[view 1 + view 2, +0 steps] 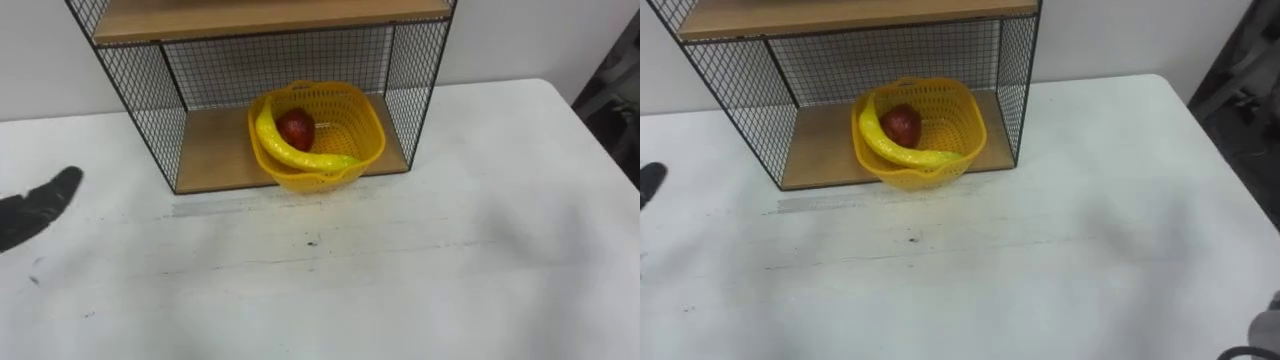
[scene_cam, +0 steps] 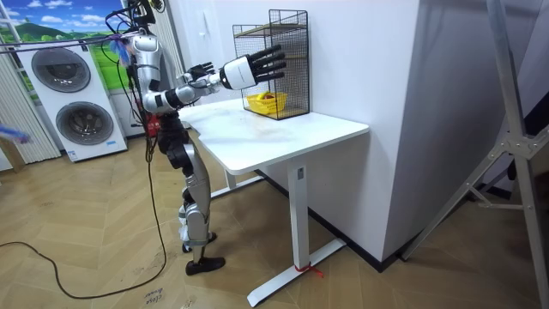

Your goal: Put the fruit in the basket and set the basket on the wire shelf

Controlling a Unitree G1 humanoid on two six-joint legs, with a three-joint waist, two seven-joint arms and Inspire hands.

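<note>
The left hand (image 1: 40, 207) shows as a dark, soft-edged shape at the left, above the worktop (image 1: 420, 270). Its fingers lie straight and hold nothing. In the room view the right hand (image 2: 255, 66) is held up in the air in front of the robot. It has a white back, and its dark fingers are spread wide like a fan. It holds nothing too.

The yellow basket (image 1: 360, 125) sits on the bottom board of the wire shelf (image 1: 230, 65), near the right side and right at the board's front edge. The basket is plastic, squarish with rounded corners, and full of little holes. A long, curved yellow banana (image 1: 290, 150) lies in it, with one end leaning up on the rim. A round, dark red fruit (image 1: 295, 128) sits in it just behind the banana, touching it.

The shelf has thin black wire mesh on its back and sides, and flat boards of light brown wood. It stands on the worktop against a white wall. The worktop is white, flat and smooth, with a few small dark marks.

The robot stands on a wood floor at the long front side of the worktop, with both arms held out towards the shelf.
</note>
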